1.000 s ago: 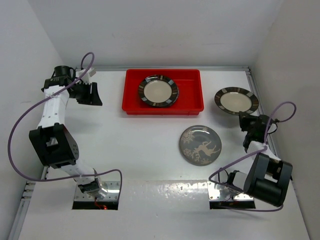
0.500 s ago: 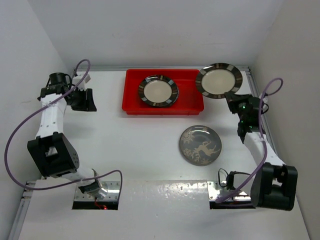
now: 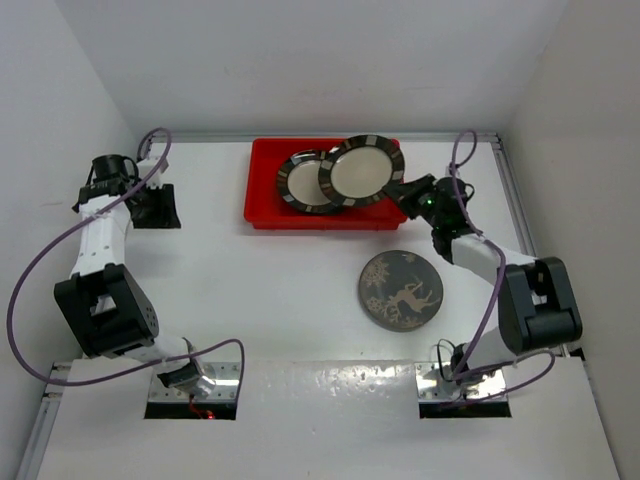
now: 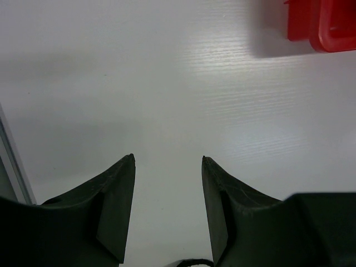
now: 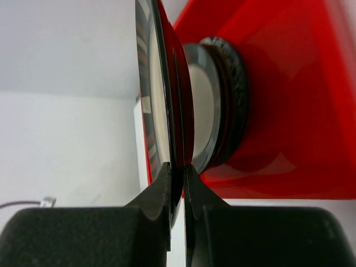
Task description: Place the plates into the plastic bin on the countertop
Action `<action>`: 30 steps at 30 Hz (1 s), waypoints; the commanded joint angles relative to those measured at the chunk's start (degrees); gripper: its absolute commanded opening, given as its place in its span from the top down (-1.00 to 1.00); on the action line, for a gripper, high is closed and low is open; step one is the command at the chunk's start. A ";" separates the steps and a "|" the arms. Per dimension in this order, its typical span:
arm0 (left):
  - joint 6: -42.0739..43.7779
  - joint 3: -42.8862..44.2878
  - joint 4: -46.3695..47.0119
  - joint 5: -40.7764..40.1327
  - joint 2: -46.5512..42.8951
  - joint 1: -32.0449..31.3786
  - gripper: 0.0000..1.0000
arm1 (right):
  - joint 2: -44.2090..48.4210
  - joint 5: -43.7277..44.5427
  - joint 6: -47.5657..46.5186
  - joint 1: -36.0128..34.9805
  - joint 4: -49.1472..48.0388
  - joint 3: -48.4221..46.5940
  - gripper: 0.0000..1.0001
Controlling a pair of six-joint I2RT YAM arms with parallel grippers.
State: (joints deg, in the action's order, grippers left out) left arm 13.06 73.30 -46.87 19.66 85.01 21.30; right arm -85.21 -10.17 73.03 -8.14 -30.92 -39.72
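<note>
The right gripper pinches the rim of the striped-rim plate, holding it ahead of its fingertips over the red plastic bin. Lower the plate level onto the plate already seated in the bin, then release. The left gripper stands spread and empty.

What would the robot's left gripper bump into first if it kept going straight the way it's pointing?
Most likely the bare white countertop: the open left gripper points at it with nothing between. The red plastic bin's corner sits off to the side, out of that line.
</note>
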 commanded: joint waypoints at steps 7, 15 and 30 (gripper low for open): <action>-0.49 -4.74 4.68 -0.59 -2.92 4.36 -0.06 | -7.49 -4.50 -0.79 -6.44 -20.41 -10.72 1.00; -1.02 -4.74 5.21 -0.59 -1.60 4.89 -0.06 | -16.30 -9.42 2.81 -8.21 -24.19 -15.11 1.00; -0.49 -5.27 5.74 -0.59 -1.08 5.42 -0.06 | -22.63 -11.80 1.67 -10.23 -21.64 -16.61 1.00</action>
State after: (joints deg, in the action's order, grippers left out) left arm 12.80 68.29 -42.44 19.03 84.33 25.98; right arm -108.88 -19.07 73.08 -17.80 -40.21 -51.55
